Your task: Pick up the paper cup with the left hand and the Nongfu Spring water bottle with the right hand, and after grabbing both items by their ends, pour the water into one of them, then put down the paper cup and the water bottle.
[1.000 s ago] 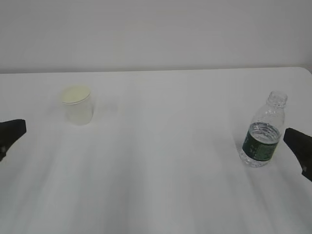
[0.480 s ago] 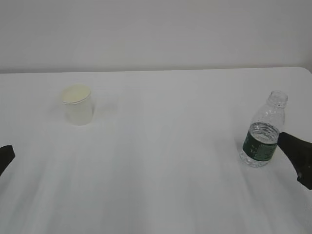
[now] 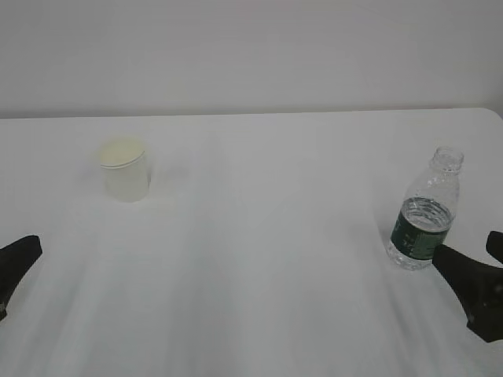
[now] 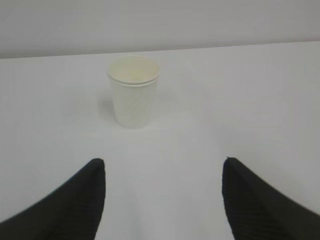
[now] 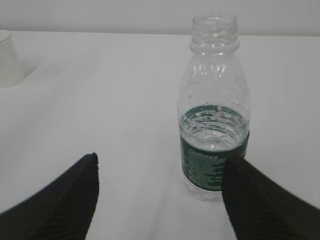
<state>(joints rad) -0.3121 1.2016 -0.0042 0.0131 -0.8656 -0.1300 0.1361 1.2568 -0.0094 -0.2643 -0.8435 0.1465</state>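
Since half a second ago both arms have shifted at the frame edges: the left gripper (image 3: 14,263) shows more of itself at the lower left, and the right gripper (image 3: 474,287) sits lower and further left, its near finger tip now at the bottle's lower right side. Cup (image 3: 125,170) and bottle have not moved.

From the exterior camera, the cup stands upright on the white table (image 3: 259,259), well ahead of the left gripper and off to its right. The bottle stands upright and capless, just ahead of the right gripper; whether the finger tip touches its base I cannot tell from this angle. Cup and bottle are well apart.

Left wrist camera: the left gripper (image 4: 162,172) has its jaws spread wide, with bare table between them. The cup (image 4: 133,91) stands ahead, nearer the left finger's line than the right's, clear of both. Its rim looks doubled, possibly two nested cups, though the picture is too soft to be sure.

Right wrist camera: the right gripper (image 5: 160,167) is also wide open and holds nothing. The bottle (image 5: 214,107) stands ahead toward the right finger, which overlaps its lower label edge here. Water (image 5: 212,131) fills it to about the top of the green label. The cup (image 5: 10,59) shows far ahead to the left.
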